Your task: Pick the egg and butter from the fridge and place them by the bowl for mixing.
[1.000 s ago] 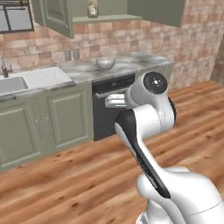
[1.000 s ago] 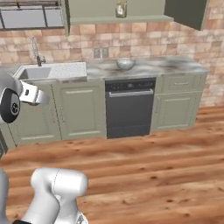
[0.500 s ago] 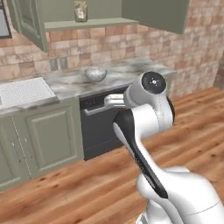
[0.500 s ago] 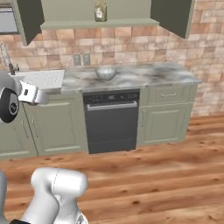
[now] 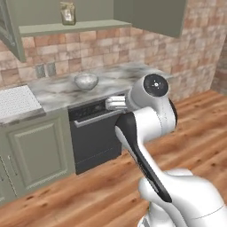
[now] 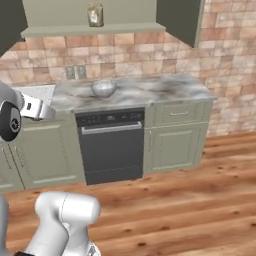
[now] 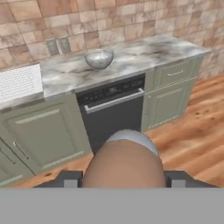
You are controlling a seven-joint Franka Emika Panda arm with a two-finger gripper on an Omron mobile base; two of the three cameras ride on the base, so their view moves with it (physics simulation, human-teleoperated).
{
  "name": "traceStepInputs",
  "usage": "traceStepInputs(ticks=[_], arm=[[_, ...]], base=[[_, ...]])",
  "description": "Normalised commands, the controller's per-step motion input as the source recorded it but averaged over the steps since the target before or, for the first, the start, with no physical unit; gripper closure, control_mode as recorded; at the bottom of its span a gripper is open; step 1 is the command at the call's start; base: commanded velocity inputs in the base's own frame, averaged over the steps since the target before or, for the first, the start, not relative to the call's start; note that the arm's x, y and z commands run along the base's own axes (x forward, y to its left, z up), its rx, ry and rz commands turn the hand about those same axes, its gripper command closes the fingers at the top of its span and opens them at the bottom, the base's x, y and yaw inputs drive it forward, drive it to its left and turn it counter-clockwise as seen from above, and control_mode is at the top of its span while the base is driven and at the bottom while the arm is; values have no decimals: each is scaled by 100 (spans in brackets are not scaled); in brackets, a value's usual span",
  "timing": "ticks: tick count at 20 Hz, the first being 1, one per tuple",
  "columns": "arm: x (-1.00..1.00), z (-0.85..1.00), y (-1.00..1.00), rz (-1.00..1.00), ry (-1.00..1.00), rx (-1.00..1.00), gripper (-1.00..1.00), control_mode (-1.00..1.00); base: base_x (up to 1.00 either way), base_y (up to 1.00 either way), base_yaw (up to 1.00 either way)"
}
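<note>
gripping the egg (image 7: 124,161), the fingers (image 7: 66,179) sit clamped on either side of the brownish-tan ball, whose rounded bulk rises between the two dark tips at the bottom of the hand view. beyond the egg, that view looks across a wooden floor (image 7: 192,131) to a run of grey-green cabinets (image 7: 41,133) with a dark dishwasher (image 7: 114,111) set between them. the marbled surface (image 7: 144,52) above carries the bowl (image 7: 99,58), a pale speckled round one standing just above the dishwasher's left half, well apart from the egg. left of the bowl lies a white ribbed drainboard (image 7: 19,82), and two wall outlets (image 7: 58,45) sit in the brick backsplash behind. in the left base view the white arm (image 5: 148,115) rises in front of the dishwasher (image 5: 95,133), with the bowl (image 5: 86,81) on the surface (image 5: 119,75) behind it. in the right base view the bowl (image 6: 103,88) stands on the surface (image 6: 165,90) below an open shelf (image 6: 95,29) that holds a small jar (image 6: 94,15).
</note>
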Motion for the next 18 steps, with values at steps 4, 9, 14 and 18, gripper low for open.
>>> traceStepInputs(ticks=[4, 9, 14, 18], arm=[[0, 0, 0, 0, 0, 0, 100, 100], [0, 0, 0, 0, 0, 0, 100, 100], [0, 0, 0, 0, 0, 0, 100, 100], [0, 0, 0, 0, 0, 0, 100, 100]], base=[[100, -4, -9], [100, -43, 7], [100, -49, 2], [100, -40, 0]])
